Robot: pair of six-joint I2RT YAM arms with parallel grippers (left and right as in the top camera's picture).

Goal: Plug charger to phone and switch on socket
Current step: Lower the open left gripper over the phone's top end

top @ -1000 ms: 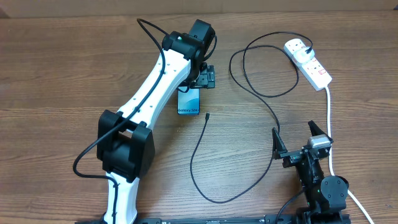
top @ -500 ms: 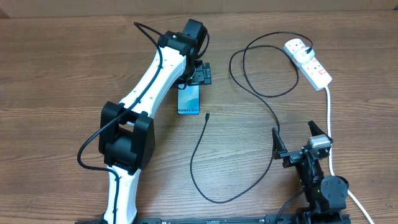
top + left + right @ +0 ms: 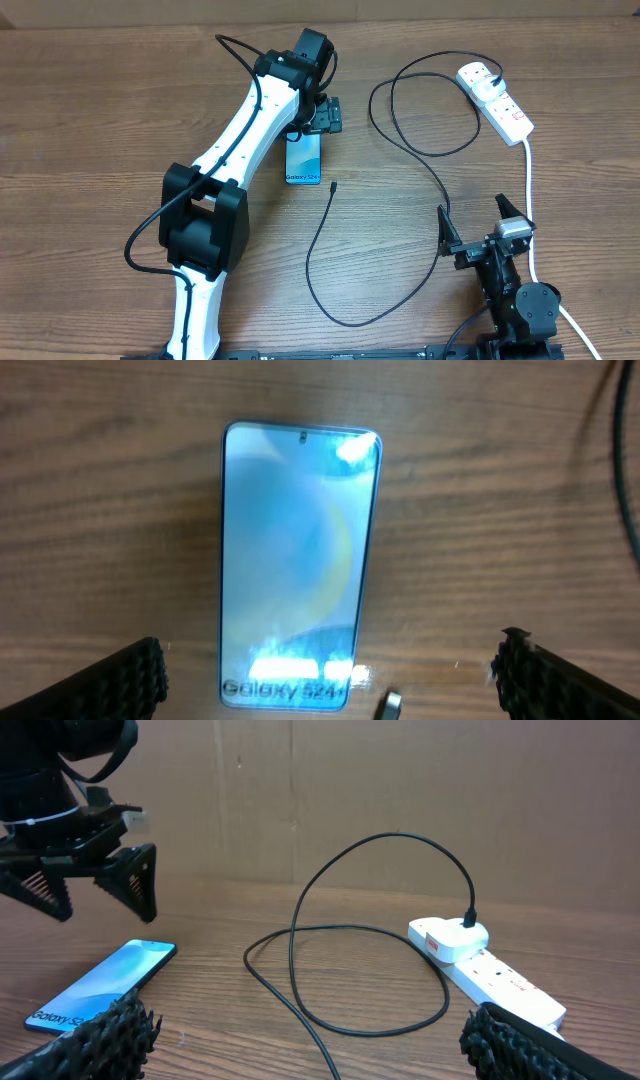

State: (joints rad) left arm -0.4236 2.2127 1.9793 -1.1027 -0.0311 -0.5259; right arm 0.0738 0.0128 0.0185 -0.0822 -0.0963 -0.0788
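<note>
The phone (image 3: 304, 162) lies flat mid-table, screen lit blue, "Galaxy" text at its near end. It lies near the middle of the left wrist view (image 3: 298, 560). My left gripper (image 3: 322, 120) hovers open over the phone's far end, its jaws wide on either side (image 3: 328, 678) and nothing between them. The charger cable (image 3: 312, 260) loops across the table. Its connector tip (image 3: 331, 185) rests just right of the phone's near corner (image 3: 390, 706). Its plug (image 3: 497, 79) sits in the white socket (image 3: 500, 102) at the far right. My right gripper (image 3: 475, 228) stands open near the front, apart from everything.
The socket's thick white cord (image 3: 530, 200) runs down the right side past my right arm. In the right wrist view the cable loop (image 3: 350, 970), socket (image 3: 495, 975), phone (image 3: 100, 985) and left gripper (image 3: 90, 875) stand before a brown wall.
The left arm shifted a little down and toward the far edge over the phone, and is still moving. The right arm has not moved.
</note>
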